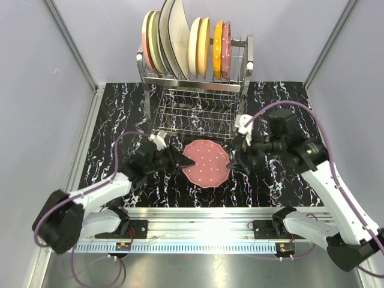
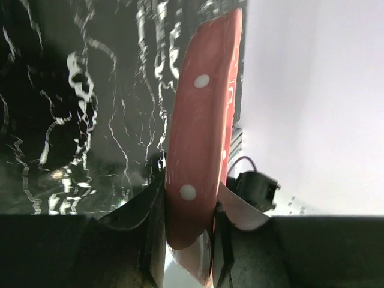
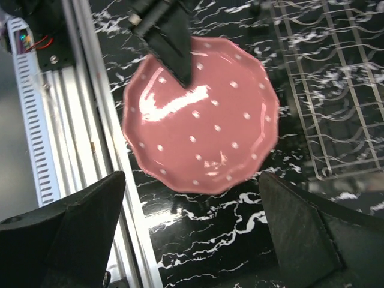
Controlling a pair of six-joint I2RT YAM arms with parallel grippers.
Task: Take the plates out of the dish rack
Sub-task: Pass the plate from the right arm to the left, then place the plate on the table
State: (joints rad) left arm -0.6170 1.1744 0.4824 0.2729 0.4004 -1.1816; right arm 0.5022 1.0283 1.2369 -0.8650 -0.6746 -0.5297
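The left arm [image 1: 99, 191] and the right arm [image 1: 329, 177] both have smooth white link shells set between bulky black joint housings, a thin purple cable [image 1: 292, 102] looping alongside (one per arm), and broad matte-black fingers [image 3: 78, 228] with angular, wedge-like outlines.

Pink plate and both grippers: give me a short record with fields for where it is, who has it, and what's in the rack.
plate: pink plate with white dots, held flat in front of the rack, over the table
table contact: none
left gripper: shut on the plate's left rim
right gripper: open, at the plate's right edge, not gripping
rack top tier: other plates standing upright in a row
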